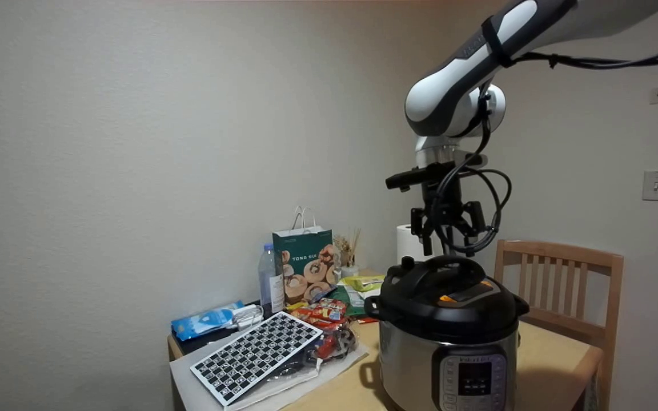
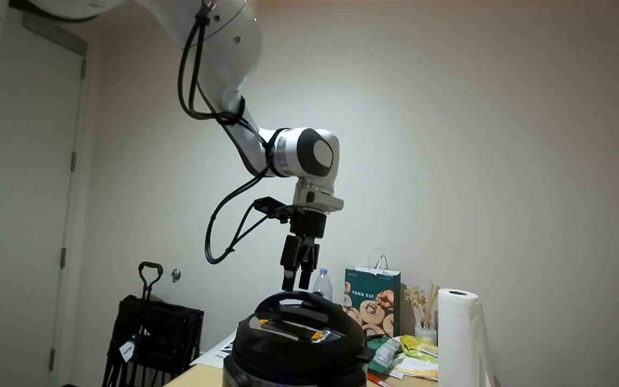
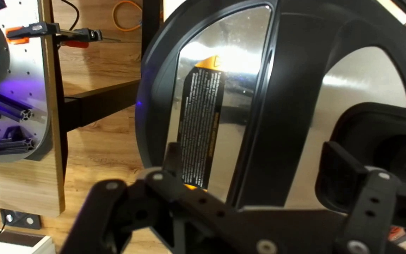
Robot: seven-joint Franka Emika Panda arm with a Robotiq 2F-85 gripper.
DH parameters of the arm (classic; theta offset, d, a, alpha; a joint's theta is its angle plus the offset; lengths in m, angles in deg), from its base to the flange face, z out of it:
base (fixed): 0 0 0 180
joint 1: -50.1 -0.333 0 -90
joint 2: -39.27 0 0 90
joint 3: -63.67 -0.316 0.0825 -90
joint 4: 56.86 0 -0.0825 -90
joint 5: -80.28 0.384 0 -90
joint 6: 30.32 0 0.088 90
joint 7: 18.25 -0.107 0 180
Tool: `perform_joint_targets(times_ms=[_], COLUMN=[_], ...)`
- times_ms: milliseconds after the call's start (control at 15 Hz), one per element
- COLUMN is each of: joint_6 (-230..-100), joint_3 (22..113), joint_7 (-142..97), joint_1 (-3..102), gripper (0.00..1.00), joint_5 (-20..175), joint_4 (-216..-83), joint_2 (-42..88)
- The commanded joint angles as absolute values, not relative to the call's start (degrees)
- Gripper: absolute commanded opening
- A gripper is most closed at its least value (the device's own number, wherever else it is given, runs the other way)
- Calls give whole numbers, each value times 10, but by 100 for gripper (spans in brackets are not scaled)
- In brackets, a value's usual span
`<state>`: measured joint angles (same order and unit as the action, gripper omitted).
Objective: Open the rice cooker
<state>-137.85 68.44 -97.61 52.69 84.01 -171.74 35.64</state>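
In an exterior view, we see the rice cooker (image 1: 414,365), a large steel cylinder with its domed black lid (image 1: 449,319) in place, standing near the right-hand corner of a pale wooden table (image 1: 557,347). The black gripper (image 1: 448,249) points straight down, just above the lid's arched handle (image 1: 469,267). A checkered board (image 1: 256,358) lies toward the table's left edge, a green paper bag (image 1: 306,268) stands near the back edge, and a wooden chair (image 1: 560,250) stands past the right edge.

In an exterior view, we find a paper towel roll (image 2: 459,338) to the right of the cooker. The gripper's fingertips (image 2: 288,282) hang just over the handle; we cannot tell whether they touch it.

In the wrist view, the gripper reaches in from the bottom edge, its two fingers (image 3: 340,160) spread well apart and holding nothing. The lid lies beneath them, its handle running as a broad black band between the two. Left of that band is a label (image 3: 201,127) with print too small for us to read. Toward the left edge, a clamp (image 3: 35,30) sits on the rim of a wooden surface (image 3: 19,190).
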Motion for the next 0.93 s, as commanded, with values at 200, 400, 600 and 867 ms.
perform_joint_targets(times_ms=[200,400,600,867], joint_6=[-1379,-1376,-1369,-1376], joint_3=[685,682,681,684], joint_7=[-960,-946,-947,-949], joint_1=[531,530,528,528], gripper=[100,100,100,100], joint_5=[842,872,868,870], joint_4=[-1708,-1711,-1706,-1706], joint_2=[348,343,317,295])
